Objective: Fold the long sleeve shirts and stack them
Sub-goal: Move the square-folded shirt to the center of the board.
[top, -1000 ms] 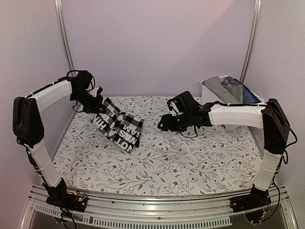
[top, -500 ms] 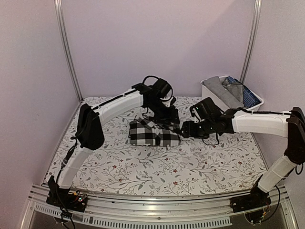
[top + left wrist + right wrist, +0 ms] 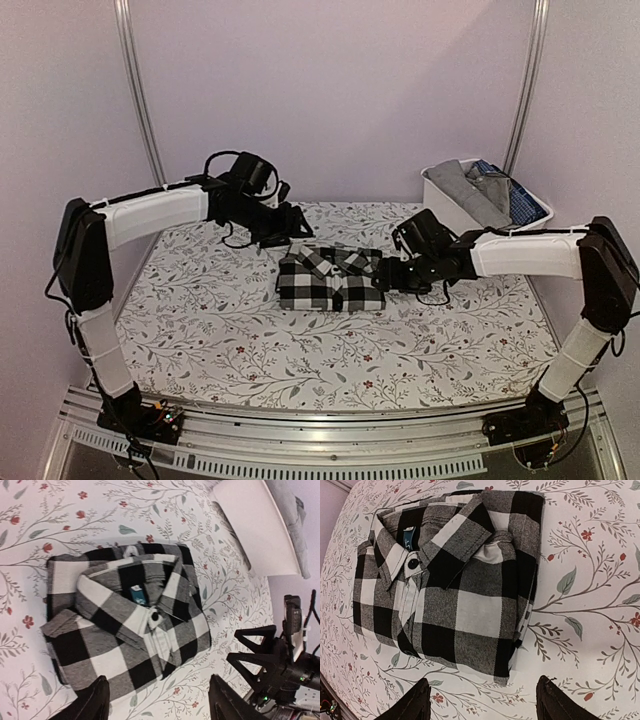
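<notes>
L jaws pull back, R jaws sit close, both spread/empty; check shirt lies folded btwn them, so fold looks done.

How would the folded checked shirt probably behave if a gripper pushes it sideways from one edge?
The checked shirt is soft cloth in loose layers, so it would probably bunch or unfold rather than slide as one block. Lifted by one edge, it would likely droop, since nothing stiff shows in it.
</notes>
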Controlling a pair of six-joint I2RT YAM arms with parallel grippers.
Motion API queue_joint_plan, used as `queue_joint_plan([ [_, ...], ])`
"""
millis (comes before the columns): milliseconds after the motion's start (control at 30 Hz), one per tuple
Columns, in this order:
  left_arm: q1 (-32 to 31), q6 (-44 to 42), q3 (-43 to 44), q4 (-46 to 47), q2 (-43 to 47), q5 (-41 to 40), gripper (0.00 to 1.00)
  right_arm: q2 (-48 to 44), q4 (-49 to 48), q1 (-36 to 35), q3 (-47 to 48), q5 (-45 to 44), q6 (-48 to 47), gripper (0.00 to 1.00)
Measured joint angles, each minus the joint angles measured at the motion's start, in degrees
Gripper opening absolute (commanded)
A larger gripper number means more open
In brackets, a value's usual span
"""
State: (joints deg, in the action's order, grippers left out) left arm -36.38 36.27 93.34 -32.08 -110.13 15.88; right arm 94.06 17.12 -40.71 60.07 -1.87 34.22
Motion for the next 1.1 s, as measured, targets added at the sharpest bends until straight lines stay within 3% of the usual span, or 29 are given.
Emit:
queue_joint_plan([
  [100,5.33,-0.85,-10.43,5.46,4.79,0.55,0.68,5.97,-1.75,0.13,3.43,1.49,-0.39,0.65],
  [267,10.88,-3.26,-20.65,9.29,3.17,2.21,0.67,12.26,-2.8,0.24,5.46,2.47,-0.5,0.63],
  [500,11.91,-3.74,-21.73,15.63,-0.85,4.39,0.53,14.29,-3.08,0.24,5.46,2.71,-0.17,0.51],
  [633,11.56,-2.93,-21.07,19.02,-4.35,6.1,0.43,15.32,-3.72,0.24,5.42,3.21,0.46,0.37],
  [800,10.23,-1.46,-20.96,21.55,-7.1,7.89,0.21,15.54,-4.92,0.24,4.37,3.5,0.9,0.18],
  [900,8.26,-0.44,-20.94,22.47,-7.37,8.68,0.08,14.84,-5.97,0.26,2.19,3.48,1.38,0.16],
  [1100,2.6,2.32,-21.66,23.91,-7.15,9.51,0.01,5.4,-6.49,-0.76,-9.09,2.47,4.17,0.19],
])
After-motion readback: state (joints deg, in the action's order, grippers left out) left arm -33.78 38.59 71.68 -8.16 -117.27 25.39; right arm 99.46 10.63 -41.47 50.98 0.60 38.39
